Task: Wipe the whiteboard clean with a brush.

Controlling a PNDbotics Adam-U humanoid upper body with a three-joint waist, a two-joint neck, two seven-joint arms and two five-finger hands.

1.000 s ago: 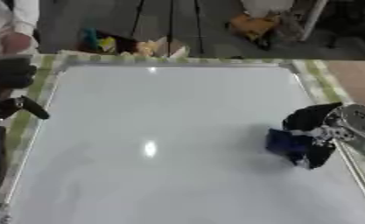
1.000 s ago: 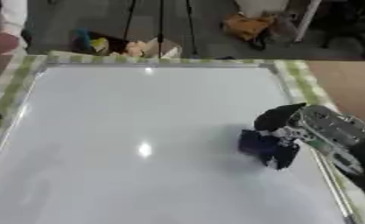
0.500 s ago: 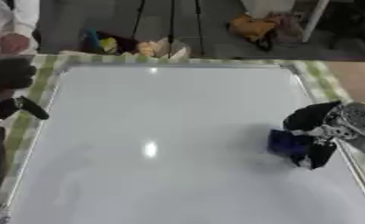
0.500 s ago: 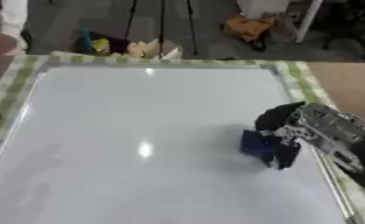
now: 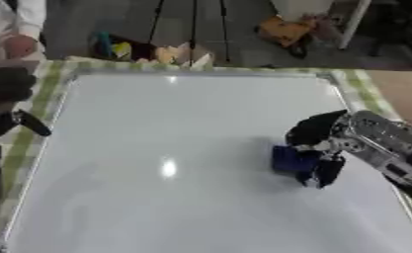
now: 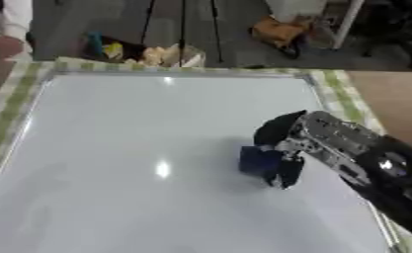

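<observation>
Lying flat across nearly the whole view, the whiteboard (image 5: 166, 148) is the biggest thing before me, and its surface looks bare and pale with only glare spots showing; I can make out no marks left on it. A green checked cloth (image 5: 45, 94) peeks out around its frame.

My right hand (image 6: 282, 143) has slid toward the board's middle from where it sat near the right edge a second ago, carrying the brush with it. I read that as a wiping stroke under way, sweeping leftward over the right-centre of the board. My fingers are curled round the blue brush (image 6: 259, 159), which sits pressed against the board just left of my palm.

My left hand (image 5: 6, 106) shows dark at the left edge, off the board; I cannot tell how its fingers stand.

Room for moving: the right frame is now well clear of my hand, and the whole left half and the lower part of the board lie open ahead of the brush. The far frame is well apart too, so a long pass leftward looks unobstructed until the left edge.
</observation>
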